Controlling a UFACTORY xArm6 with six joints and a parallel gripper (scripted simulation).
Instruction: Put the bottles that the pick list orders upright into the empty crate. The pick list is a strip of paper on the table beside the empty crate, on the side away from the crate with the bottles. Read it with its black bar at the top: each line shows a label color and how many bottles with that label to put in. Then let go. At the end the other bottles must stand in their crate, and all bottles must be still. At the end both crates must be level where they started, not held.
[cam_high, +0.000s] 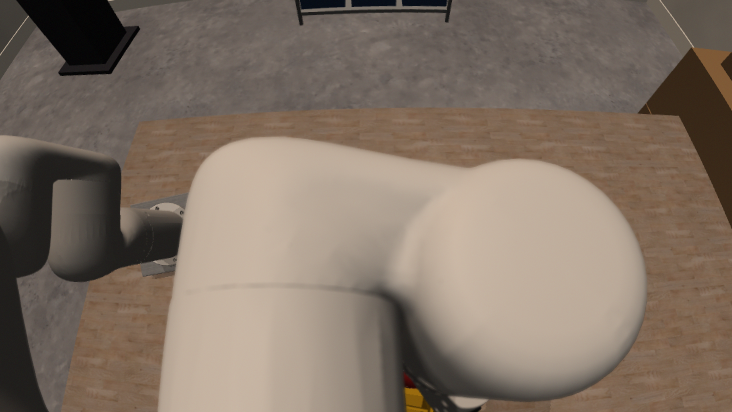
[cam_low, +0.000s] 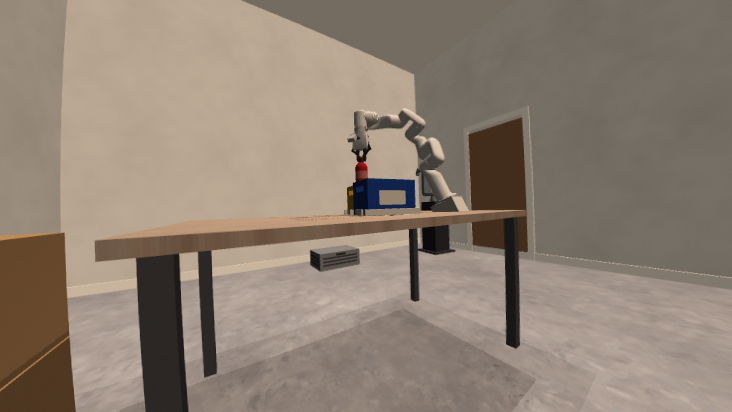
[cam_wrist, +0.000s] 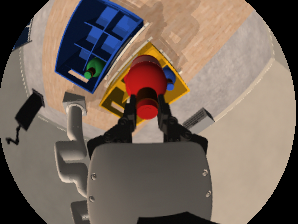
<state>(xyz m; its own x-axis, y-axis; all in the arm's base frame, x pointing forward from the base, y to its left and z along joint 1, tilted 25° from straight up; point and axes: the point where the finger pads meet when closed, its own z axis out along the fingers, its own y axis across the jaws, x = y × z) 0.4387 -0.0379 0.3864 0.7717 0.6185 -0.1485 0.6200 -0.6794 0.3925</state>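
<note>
My gripper (cam_wrist: 146, 101) is shut on the neck of a red bottle (cam_wrist: 147, 79) and holds it upright in the air over the yellow crate (cam_wrist: 174, 87). In the exterior view the gripper (cam_low: 361, 152) holds the red bottle (cam_low: 361, 170) with its base just above the crate rims. The blue crate (cam_wrist: 100, 36) with divided cells stands right beside the yellow crate (cam_low: 350, 198). One cell near its close end holds a green-topped bottle (cam_wrist: 95, 68). The other cells that I can see look empty. I cannot make out the pick list.
In the top view my arm (cam_high: 399, 276) blocks nearly everything; only a sliver of the yellow crate (cam_high: 415, 400) shows under it. The blue crate (cam_low: 384, 193) stands near the arm's base (cam_low: 445, 203) at the table's far end. A brown cabinet (cam_low: 30, 317) stands off the table.
</note>
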